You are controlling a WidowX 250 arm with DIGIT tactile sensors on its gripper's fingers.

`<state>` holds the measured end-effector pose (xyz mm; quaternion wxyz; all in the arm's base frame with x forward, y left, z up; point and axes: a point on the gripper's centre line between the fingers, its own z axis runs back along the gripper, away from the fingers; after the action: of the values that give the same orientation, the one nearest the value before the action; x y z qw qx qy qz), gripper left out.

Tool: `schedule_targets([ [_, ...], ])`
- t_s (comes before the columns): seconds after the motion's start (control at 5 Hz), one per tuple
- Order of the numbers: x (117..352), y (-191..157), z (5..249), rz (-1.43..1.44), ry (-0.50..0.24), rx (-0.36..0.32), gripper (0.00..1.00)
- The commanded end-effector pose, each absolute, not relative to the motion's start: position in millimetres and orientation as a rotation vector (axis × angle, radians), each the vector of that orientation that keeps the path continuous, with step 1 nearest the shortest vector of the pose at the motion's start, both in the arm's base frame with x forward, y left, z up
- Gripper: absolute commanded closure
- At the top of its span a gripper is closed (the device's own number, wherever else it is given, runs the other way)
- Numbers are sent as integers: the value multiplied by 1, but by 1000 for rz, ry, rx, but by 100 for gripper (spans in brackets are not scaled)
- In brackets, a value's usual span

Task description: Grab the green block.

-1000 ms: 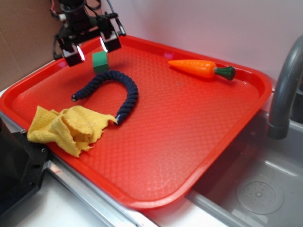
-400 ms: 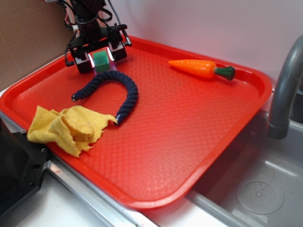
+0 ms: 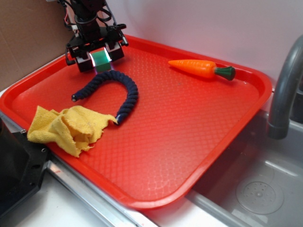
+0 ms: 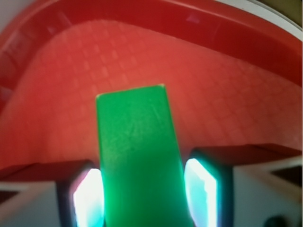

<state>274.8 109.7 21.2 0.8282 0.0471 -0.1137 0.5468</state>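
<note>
Where the tray is waffle-textured, the hand clamps the matte green block.

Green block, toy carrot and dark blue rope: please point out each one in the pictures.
green block point(image 4: 135, 151), wrist view, on its broad top face between the fingers.
toy carrot point(image 3: 196, 67), exterior view, on the orange body.
dark blue rope point(image 3: 129, 90), exterior view, on the top of its curve.

Matte green block; glossy, textured plastic tray; fuzzy yellow cloth.
</note>
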Motion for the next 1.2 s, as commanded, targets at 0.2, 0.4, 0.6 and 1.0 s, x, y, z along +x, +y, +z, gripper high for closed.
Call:
schedule_targets([
  [0.2,264,41,120,532,-138,90,100],
  [0.4,245,14,147,405,-117,23,100],
  [0.6,214,-1,175,320,-121,-57,100],
  [1.0,170,-13,189,257,-196,-82,100],
])
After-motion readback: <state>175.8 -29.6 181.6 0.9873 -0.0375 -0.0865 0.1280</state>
